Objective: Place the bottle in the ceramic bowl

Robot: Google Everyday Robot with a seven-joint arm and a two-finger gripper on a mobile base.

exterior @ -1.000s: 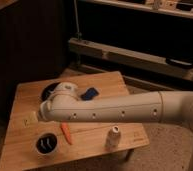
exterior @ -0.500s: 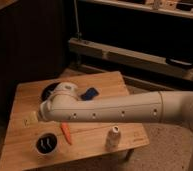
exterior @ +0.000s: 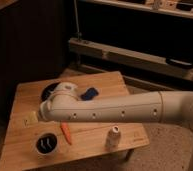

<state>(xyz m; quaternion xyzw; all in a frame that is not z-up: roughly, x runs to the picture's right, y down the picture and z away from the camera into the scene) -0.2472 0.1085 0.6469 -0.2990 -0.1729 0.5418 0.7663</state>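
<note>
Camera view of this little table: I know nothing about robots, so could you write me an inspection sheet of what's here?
surface: small wooden table, light wood.
job's things: bottle upright near the front edge, untouched; ceramic bowl at the back left, partly hidden by the arm.
clutter: orange carrot; white cup front left; blue object; small yellowish item.
grippers: gripper hidden past the white arm's end by the bowl; jaws open, bottle not in them.
cables: nothing seen.
surroundings: dark shelving behind.

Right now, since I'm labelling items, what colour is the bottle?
Pale whitish-beige bottle, clearest in the camera view; the gripper hangs in front of the ceramic bowl.
</note>
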